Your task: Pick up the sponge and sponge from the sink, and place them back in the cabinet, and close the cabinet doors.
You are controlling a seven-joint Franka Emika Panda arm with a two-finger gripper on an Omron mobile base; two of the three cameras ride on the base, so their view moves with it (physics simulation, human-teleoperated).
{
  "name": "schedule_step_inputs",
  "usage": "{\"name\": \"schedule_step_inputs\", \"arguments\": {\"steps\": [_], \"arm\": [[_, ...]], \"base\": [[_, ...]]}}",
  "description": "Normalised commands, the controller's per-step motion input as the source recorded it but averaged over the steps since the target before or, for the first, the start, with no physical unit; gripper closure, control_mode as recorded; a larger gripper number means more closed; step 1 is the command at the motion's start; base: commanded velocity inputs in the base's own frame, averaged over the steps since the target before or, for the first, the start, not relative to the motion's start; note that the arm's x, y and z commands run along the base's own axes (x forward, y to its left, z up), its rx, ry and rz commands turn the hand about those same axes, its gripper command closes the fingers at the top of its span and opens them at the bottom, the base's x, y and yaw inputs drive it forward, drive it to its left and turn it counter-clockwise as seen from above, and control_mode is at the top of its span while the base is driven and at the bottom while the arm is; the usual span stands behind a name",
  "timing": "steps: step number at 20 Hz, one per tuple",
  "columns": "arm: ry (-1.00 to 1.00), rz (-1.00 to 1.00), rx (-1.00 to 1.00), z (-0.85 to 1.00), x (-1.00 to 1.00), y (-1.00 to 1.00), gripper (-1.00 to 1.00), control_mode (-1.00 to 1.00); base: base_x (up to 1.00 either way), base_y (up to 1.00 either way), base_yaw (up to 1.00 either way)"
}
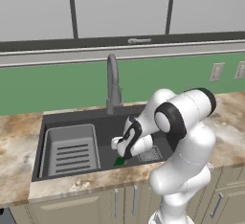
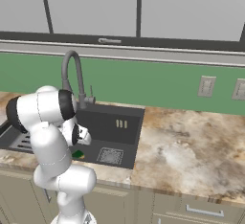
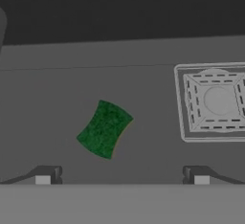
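A: Where does the sponge (image 3: pixel 104 128) lie?

B: Green side up on the sink (image 3: pixel 57 98) floor, at about eleven o'clock from the gripper (image 3: pixel 122 177), just ahead of the fingertips (image 3: pixel 43 179), which stand wide apart and hold nothing. The square drain (image 3: pixel 214 101) lies at two o'clock.

A: And the arm?

B: It folds down into the basin, hand pointing low. The left base view adds the ribbed rack (image 1: pixel 72 151) at nine o'clock and the faucet (image 1: pixel 113 82) behind.
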Motion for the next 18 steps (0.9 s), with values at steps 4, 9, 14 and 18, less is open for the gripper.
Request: {"name": "schedule_step_inputs", "arguments": {"steps": [4, 9, 14, 18], "arm": [[0.00, 0.00, 0.00, -0.13, 0.00, 0.00, -1.00, -1.00], [0.00, 0.00, 0.00, -0.14, 0.00, 0.00, -1.00, -1.00], [0.00, 0.00, 0.00, -0.13, 0.00, 0.01, -1.00, -1.00], [0.00, 0.00, 0.00, -0.12, 0.01, 0.02, -1.00, -1.00]], "base": [[0.00, 0.00, 0.00], [0.00, 0.00, 0.00], [0.00, 0.00, 0.00], [0.00, 0.00, 0.00]]}}
